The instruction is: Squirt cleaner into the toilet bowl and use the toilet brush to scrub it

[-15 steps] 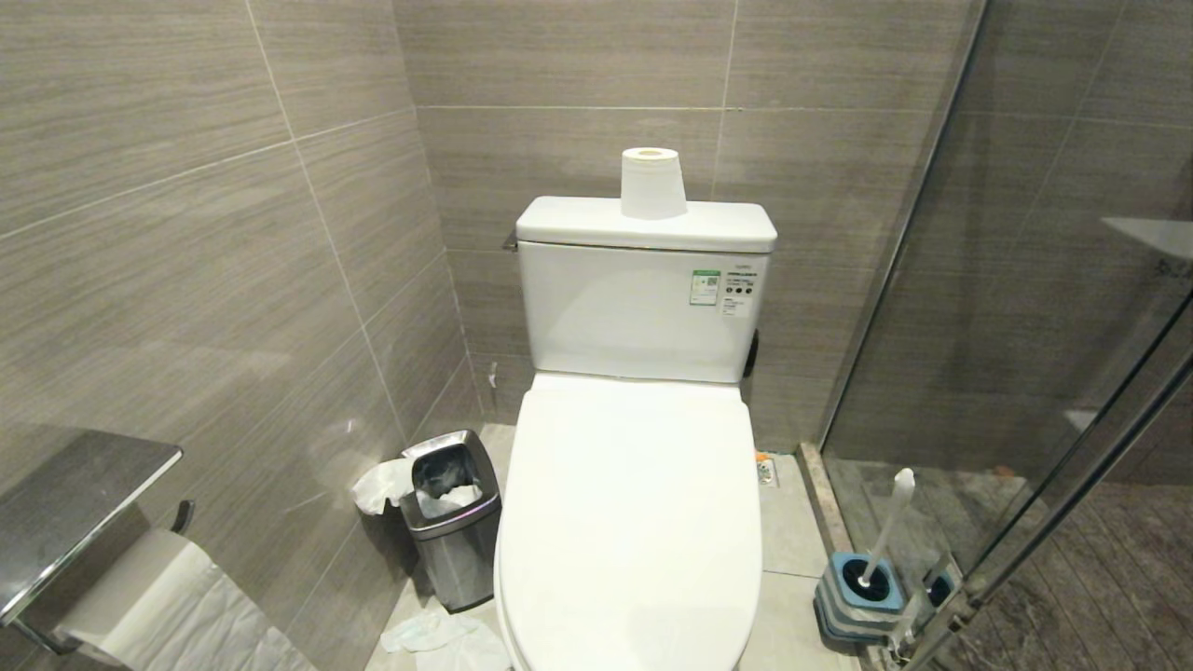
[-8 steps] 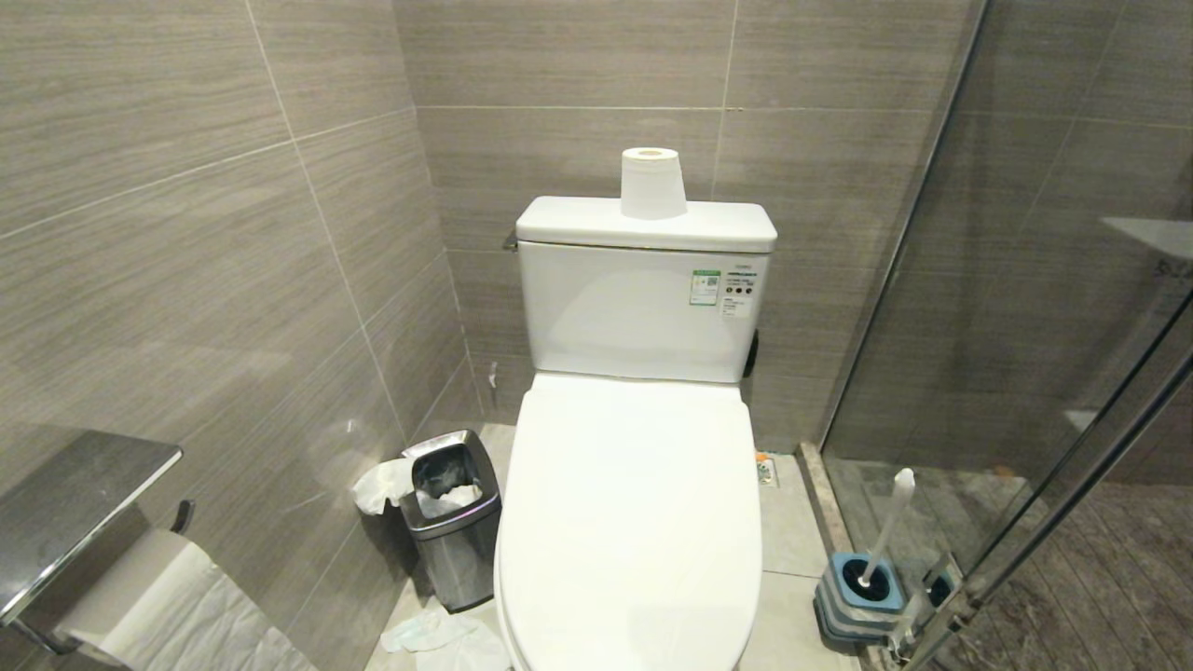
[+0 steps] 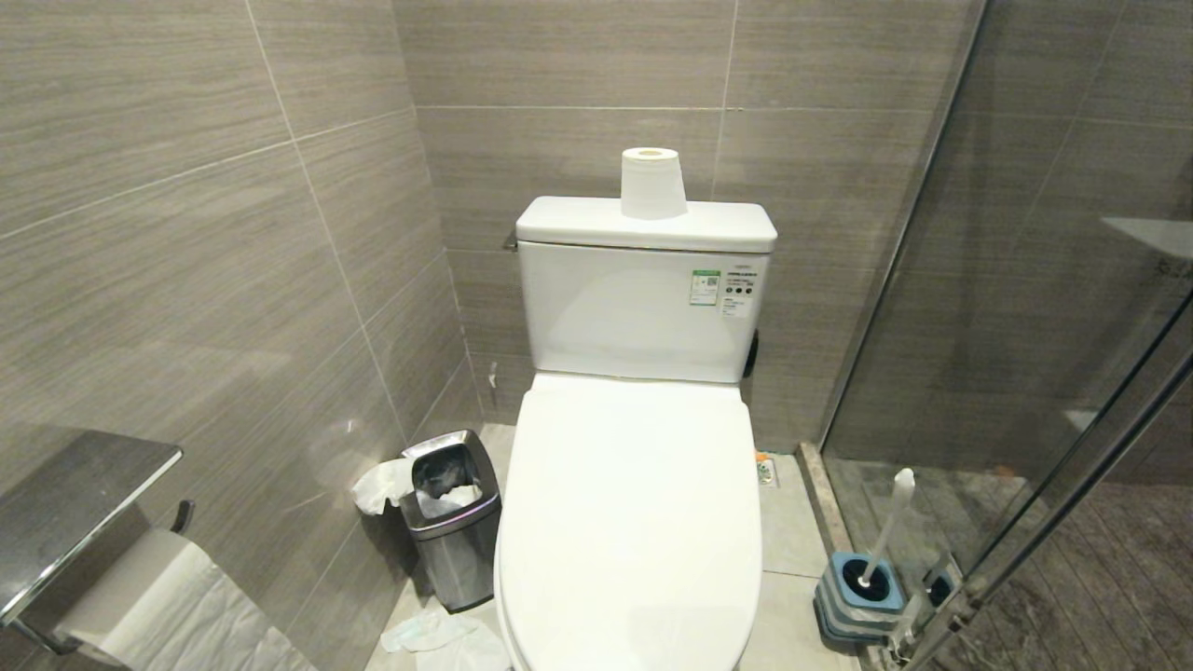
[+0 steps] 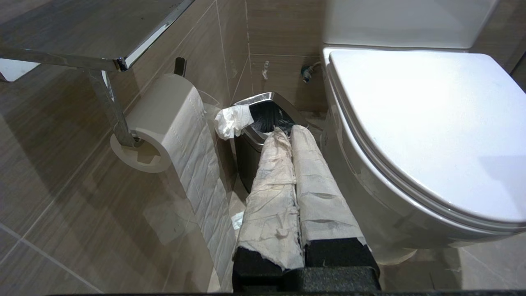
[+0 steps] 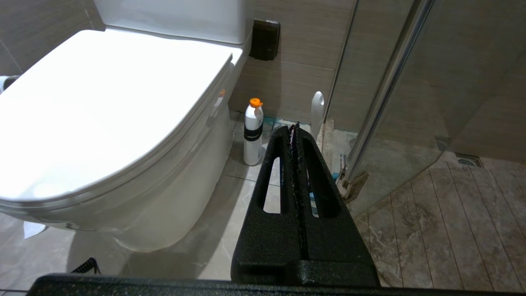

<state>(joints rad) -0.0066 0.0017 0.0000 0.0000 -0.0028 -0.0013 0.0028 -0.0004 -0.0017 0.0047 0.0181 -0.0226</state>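
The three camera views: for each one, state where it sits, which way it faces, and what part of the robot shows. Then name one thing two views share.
Head view: high up, facing forward and down at the toilet bowl, its lid down; nothing of the robot shows.
Left wrist view: low, beside the bowl, facing the steel waste bin; the paper-wrapped left end effector shows, shut.
Right wrist view: low, on the bowl's other side, facing a bottle and the glass door; the black right end effector shows, shut.
Shared: both wrist views show the closed lid.

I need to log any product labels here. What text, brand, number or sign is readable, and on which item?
Nothing can be read.
Green-and-white sticker on the toilet tank: print too small.
White sticker beside it, with dark dots: blurred.
White bottle with orange cap and dark band: no legible text.
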